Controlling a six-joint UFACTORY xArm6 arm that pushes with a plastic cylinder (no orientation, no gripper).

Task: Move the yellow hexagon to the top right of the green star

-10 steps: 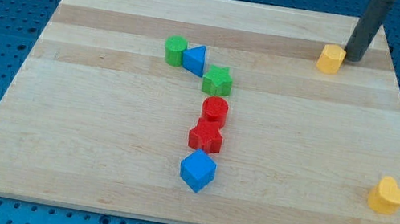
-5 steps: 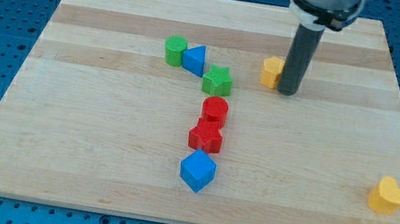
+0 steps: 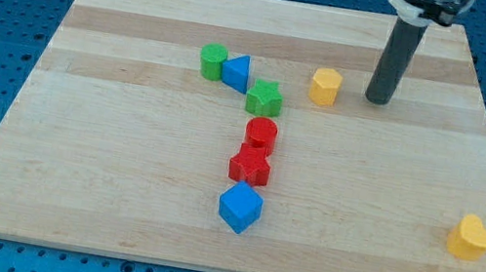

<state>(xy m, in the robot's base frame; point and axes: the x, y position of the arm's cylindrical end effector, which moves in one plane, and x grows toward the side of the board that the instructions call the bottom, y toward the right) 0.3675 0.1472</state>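
The yellow hexagon (image 3: 325, 87) sits on the wooden board, up and to the right of the green star (image 3: 264, 97), with a gap between them. My tip (image 3: 378, 100) rests on the board to the right of the yellow hexagon, clearly apart from it. The dark rod rises from the tip toward the view's top.
A green cylinder (image 3: 213, 60) and a blue triangle (image 3: 236, 71) lie left of the star. Below the star stand a red cylinder (image 3: 261, 133), a red star (image 3: 250, 167) and a blue cube (image 3: 240, 207). A yellow heart (image 3: 470, 237) lies at the bottom right.
The yellow hexagon was pushed from the top right down and left to near the green star. My tip then pulled back to the right, away from it.
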